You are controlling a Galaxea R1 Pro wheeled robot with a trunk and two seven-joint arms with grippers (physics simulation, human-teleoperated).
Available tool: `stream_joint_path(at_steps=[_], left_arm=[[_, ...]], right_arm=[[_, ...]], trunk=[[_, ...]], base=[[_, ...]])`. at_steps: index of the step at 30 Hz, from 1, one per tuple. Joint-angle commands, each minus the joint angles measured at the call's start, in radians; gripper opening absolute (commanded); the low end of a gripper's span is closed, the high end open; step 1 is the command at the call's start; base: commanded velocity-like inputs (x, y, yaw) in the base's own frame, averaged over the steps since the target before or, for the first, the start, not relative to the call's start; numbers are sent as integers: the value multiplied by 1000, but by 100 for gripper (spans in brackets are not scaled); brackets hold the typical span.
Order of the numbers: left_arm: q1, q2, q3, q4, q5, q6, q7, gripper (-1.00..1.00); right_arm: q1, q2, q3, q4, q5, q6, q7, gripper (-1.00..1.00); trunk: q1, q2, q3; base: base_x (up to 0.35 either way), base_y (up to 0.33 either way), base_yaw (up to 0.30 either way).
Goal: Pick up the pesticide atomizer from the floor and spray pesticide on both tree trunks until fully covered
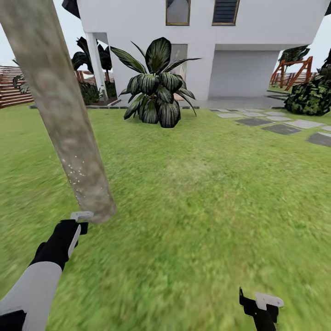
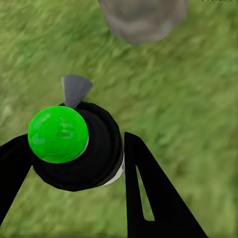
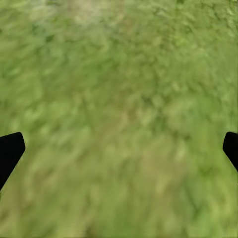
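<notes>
Garden: lawn (image 1: 193, 193) runs back to a white house (image 1: 202, 41); slat fence (image 1: 11, 89) is seen far left, stepping stones (image 1: 280, 128) far right.

Left side: tree trunk (image 1: 59, 110) leans across the head view, base planted in the grass just ahead of the left gripper (image 1: 79, 220). Whitish pesticide specks (image 1: 73, 172) are scattered on the lower trunk; bark above them looks bare.

Left gripper is clenched on the atomizer (image 2: 82, 148): in the left wrist view the dark bottle body is pinched between the two black fingers (image 2: 148, 193). Cap reads bright green there, with a grey nozzle tab pointed toward the trunk base (image 2: 144, 20). Nozzle is close to the trunk, not touching as far as can be told.

Centre: a broad-leaved dark plant (image 1: 158, 87) stands in front of the house, well apart from the trunk.

Right side: a bush (image 1: 312, 96) is seen at the lawn edge, with a wooden frame (image 1: 294, 71) behind it. Right gripper (image 1: 259, 305) is low at the frame edge over bare grass. In the right wrist view the fingertips (image 3: 11, 151) sit at opposite edges, spread wide, nothing between them.
</notes>
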Motion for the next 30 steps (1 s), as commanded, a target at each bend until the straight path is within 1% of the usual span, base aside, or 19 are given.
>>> stream_joint_path(at_steps=[1,6,7,8,9,11,15,21,25,30], left_arm=[[0,1,0,0,0,0,0,-100],[-7,-3,-1,-2,-1,-2,1,-100],[-12,-1,-2,-2,-2,-12,31,-100],[-13,-1,-1,-2,-2,-18,46,-100],[-12,-1,1,-2,-2,-41,66,-100],[-6,-2,-2,0,-2,-107,89,-100],[-1,-2,-3,5,-2,-152,97,-100],[5,-7,-5,13,1,-158,98,-100],[65,-5,-1,13,0,-155,95,-100],[82,0,0,11,-2,-152,90,-100]], right_arm=[[0,0,0,0,0,0,0,100],[0,-1,0,0,0,0,0,100],[0,-1,0,0,0,-1,0,100],[0,-2,0,0,0,-1,0,100],[0,-2,0,0,0,0,0,100],[0,-2,0,0,0,0,0,100],[0,-2,0,0,0,0,0,100],[0,0,0,0,0,0,0,100],[0,2,1,1,1,0,0,100],[0,3,2,1,1,0,0,100]], trunk=[[0,0,0],[0,0,0],[0,0,0],[0,0,0],[0,0,0],[0,0,0],[0,0,0],[0,0,0],[0,0,0],[0,0,0]], base=[[234,-187,264],[113,-82,63],[3,-2,1],[2,-1,1],[0,0,0],[0,0,0],[58,-15,0],[270,-107,0],[292,-130,40],[286,-144,238]])
